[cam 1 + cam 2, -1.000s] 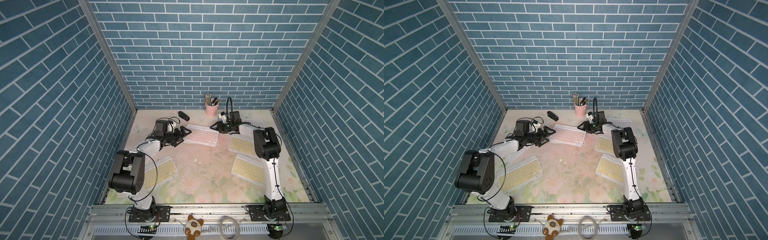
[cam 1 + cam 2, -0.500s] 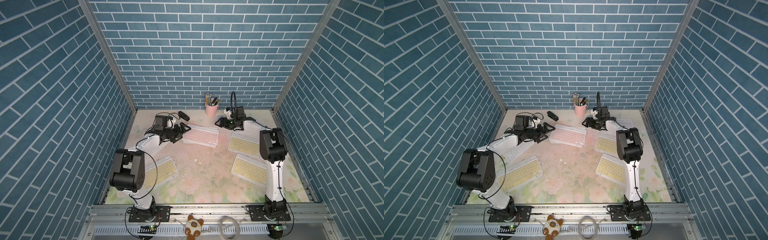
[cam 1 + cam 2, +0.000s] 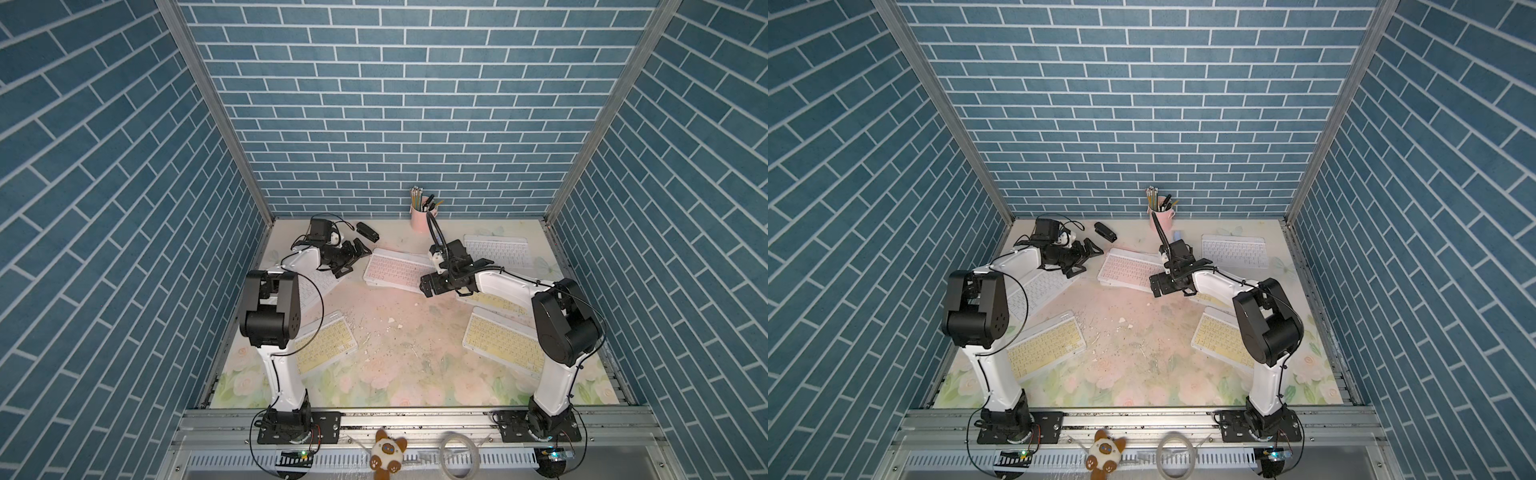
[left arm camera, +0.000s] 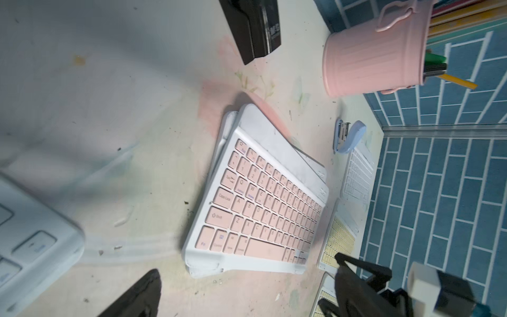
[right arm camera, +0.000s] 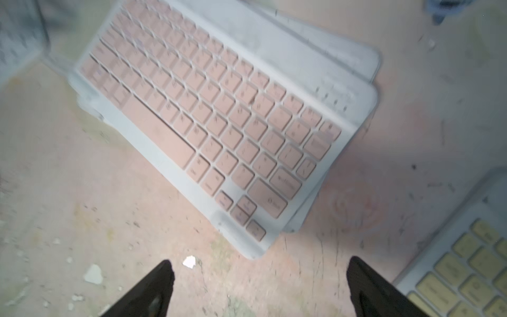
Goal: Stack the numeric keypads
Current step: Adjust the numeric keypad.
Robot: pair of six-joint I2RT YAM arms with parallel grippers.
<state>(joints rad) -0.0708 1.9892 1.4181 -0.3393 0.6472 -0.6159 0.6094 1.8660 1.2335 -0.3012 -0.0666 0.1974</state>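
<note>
While the pink keypad [image 5: 219,109] lies flat and slightly skewed on a second white-framed keypad [image 5: 354,59] toward the back of the table [image 3: 374,353], I record my right claw [image 5: 258,267] spread wide and empty, just off the stack's near corner and clear of it. My left claw [image 3: 355,261], also parted and empty, sits just beside the stack's opposite short end.
</note>
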